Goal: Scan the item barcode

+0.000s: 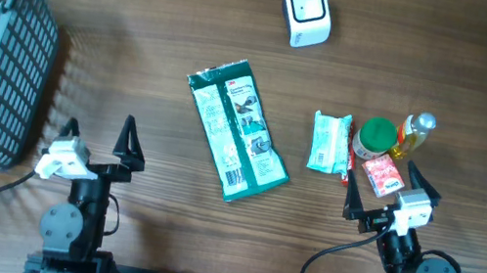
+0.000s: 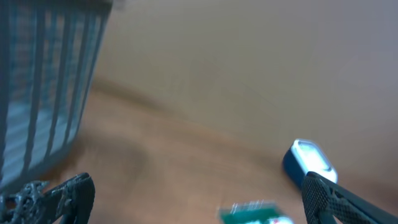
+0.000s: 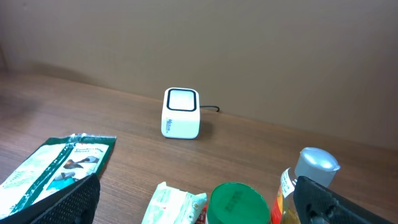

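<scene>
Your left gripper (image 1: 98, 132) and right gripper (image 1: 383, 190) both stand spread wide, holding nothing. Left of the left one sits the grey basket (image 1: 2, 37). Between the two and a little ahead lies the green pouch (image 1: 236, 130), likeliest to scan. The barcode scanner (image 1: 306, 11) stands well ahead. Reaching into the clutter just by the right gripper could topple the bottle (image 1: 414, 133) or green-lidded jar (image 1: 377, 136).

Brown wood-grain desk (image 1: 147, 1), matte surface. Plain tan wall (image 3: 249, 43) rises behind the desk's far edge. Lighting soft, even.
</scene>
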`<state>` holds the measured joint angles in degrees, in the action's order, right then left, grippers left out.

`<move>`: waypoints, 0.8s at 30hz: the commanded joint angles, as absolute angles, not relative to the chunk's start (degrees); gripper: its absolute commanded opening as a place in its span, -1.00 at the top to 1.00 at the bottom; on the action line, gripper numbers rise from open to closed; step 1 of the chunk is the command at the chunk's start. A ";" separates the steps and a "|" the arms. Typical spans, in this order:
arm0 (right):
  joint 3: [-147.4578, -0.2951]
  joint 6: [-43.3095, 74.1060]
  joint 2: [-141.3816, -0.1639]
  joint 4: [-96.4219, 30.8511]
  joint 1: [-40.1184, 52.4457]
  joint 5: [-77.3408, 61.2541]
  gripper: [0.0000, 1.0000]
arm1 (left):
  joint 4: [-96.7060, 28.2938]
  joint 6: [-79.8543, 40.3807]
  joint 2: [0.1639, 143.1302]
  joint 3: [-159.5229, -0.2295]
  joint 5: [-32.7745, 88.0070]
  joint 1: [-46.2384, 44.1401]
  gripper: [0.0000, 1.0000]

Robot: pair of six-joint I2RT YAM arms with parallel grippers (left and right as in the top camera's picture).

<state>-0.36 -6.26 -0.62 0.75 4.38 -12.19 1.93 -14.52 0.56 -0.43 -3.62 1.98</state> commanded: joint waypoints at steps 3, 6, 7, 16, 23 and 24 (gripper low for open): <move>-0.30 -6.00 -0.21 0.91 4.05 -11.70 -1.00 | -3.75 -15.25 0.21 -0.32 -5.43 1.72 -1.00; -0.30 -6.02 -0.21 0.91 4.05 -11.70 -1.00 | -3.81 -15.22 0.21 -0.32 -4.97 1.72 -1.00; -0.30 -6.00 -0.21 0.91 4.05 -11.70 -0.99 | -3.92 -13.80 0.21 -0.32 -3.88 1.72 -1.00; -0.30 -6.00 -0.21 0.91 4.05 -11.70 -0.99 | -4.36 -5.54 0.27 -0.32 1.89 1.72 -1.00; -0.30 -6.00 -0.21 0.91 4.05 -11.70 -1.00 | -4.36 -5.54 0.34 -0.32 1.89 1.72 -1.00; -0.30 -6.00 -0.21 0.91 4.05 -11.70 -0.99 | -4.36 -5.54 0.38 -0.32 1.89 1.72 -1.00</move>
